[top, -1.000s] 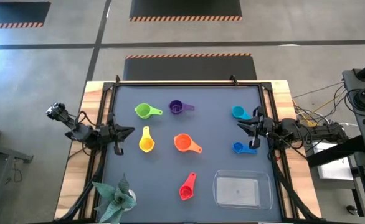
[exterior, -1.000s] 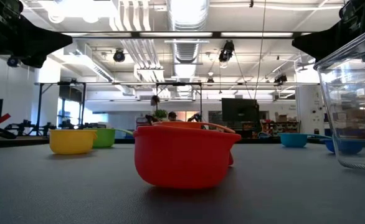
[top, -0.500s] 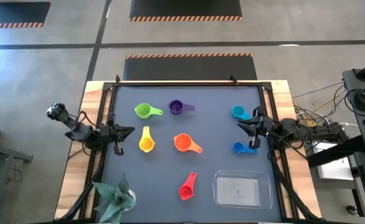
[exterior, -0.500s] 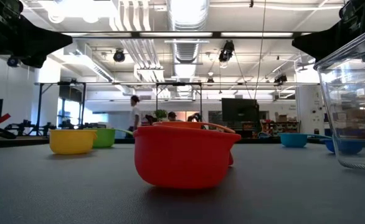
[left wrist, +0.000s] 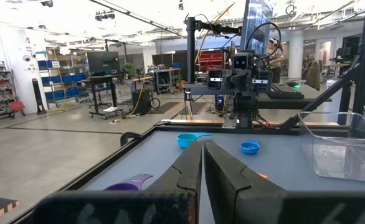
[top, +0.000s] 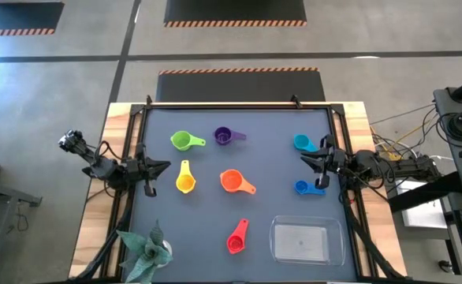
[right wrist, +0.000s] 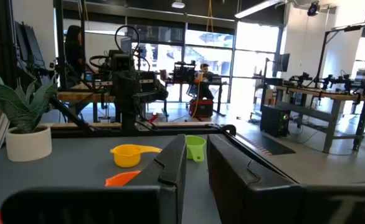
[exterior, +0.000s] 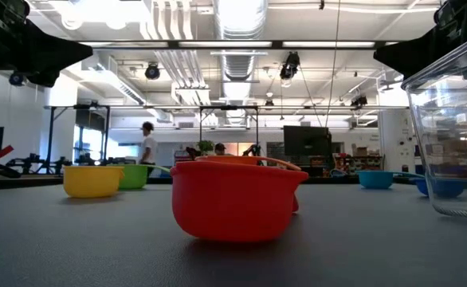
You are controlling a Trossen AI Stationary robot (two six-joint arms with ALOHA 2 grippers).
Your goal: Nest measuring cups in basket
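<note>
Seven measuring cups rest on their bottoms on the dark mat: green (top: pixel 182 141), purple (top: pixel 224 136), cyan (top: pixel 302 142), blue (top: pixel 302 187), yellow (top: pixel 185 182), orange (top: pixel 232 181) and red (top: pixel 236 238). The clear basket (top: pixel 306 241) stands empty at the near right. My left gripper (top: pixel 166 165) hovers at the mat's left edge, shut and empty, left of the yellow cup. My right gripper (top: pixel 303 160) hovers at the right edge between the cyan and blue cups, its fingers (right wrist: pixel 232 168) a little apart and empty.
A potted plant (top: pixel 146 251) stands at the near left corner. A metal frame (top: pixel 231 104) runs along the mat's far edge and sides. The middle of the mat between the cups is bare. A person (exterior: pixel 147 143) shows in the room far behind the table.
Neither arm and no cup has moved. In the room far behind the table a person has walked toward the left.
</note>
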